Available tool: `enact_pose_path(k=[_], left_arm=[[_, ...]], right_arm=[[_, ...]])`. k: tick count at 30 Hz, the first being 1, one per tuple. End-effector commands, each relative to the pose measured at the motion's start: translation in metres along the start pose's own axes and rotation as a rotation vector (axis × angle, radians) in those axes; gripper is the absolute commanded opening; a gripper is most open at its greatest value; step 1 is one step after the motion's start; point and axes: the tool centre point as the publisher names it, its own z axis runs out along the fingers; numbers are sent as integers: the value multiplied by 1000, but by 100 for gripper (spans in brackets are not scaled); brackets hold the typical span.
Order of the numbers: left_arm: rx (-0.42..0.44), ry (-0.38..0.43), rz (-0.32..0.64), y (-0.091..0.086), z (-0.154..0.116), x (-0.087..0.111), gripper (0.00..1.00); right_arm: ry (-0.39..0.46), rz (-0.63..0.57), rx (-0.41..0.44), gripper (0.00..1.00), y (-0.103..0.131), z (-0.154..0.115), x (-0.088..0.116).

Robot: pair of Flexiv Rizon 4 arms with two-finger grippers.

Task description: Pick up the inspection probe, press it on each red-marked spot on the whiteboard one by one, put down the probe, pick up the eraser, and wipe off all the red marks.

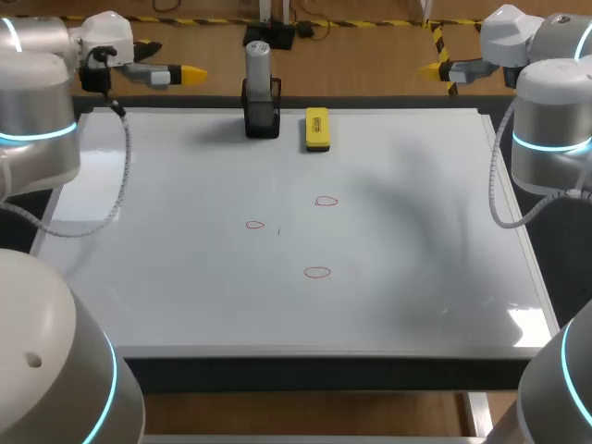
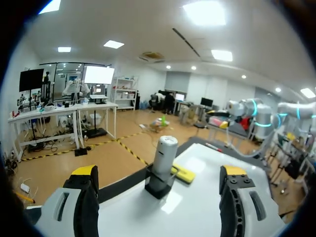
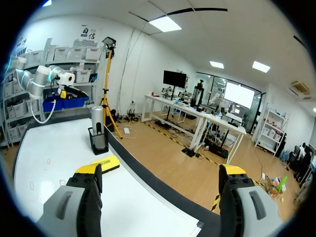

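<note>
The grey cylindrical probe (image 1: 258, 67) stands upright in a black holder (image 1: 262, 116) at the whiteboard's (image 1: 425, 287) far edge. A yellow eraser (image 1: 316, 129) lies just right of it. Three red marks (image 1: 255, 225), (image 1: 326, 201), (image 1: 317, 272) sit mid-board. My left gripper (image 1: 176, 74) hangs beyond the far left corner, open and empty; in its wrist view the probe (image 2: 164, 152) and eraser (image 2: 182, 173) lie ahead of the open gripper (image 2: 160, 173). My right gripper (image 1: 451, 68) hovers past the far right corner, open (image 3: 160, 170), with the probe (image 3: 98, 123) and eraser (image 3: 104, 163) off to one side.
The whiteboard covers most of the table, framed by a thin grey rim (image 1: 305, 351). My left arm's cable (image 1: 120, 176) drapes over the board's left part. Both arm bases stand at the near corners.
</note>
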Motion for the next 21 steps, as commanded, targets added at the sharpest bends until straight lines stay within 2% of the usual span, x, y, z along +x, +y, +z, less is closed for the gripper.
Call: enact_pose_path(k=[1,4,11,15,21], left_arm=[[35,221,19,4,-3,-10,100],[41,311,36,2,0,-7,100],[49,455,61,0,11,0,100],[37,490,75,0,23,5,100],[70,529,72,-2,38,13,100]], right_arm=[[1,0,1,100,0,0,0],[1,0,1,100,0,0,0],[1,0,1,100,0,0,0],[1,0,1,100,0,0,0],[1,0,1,100,0,0,0]])
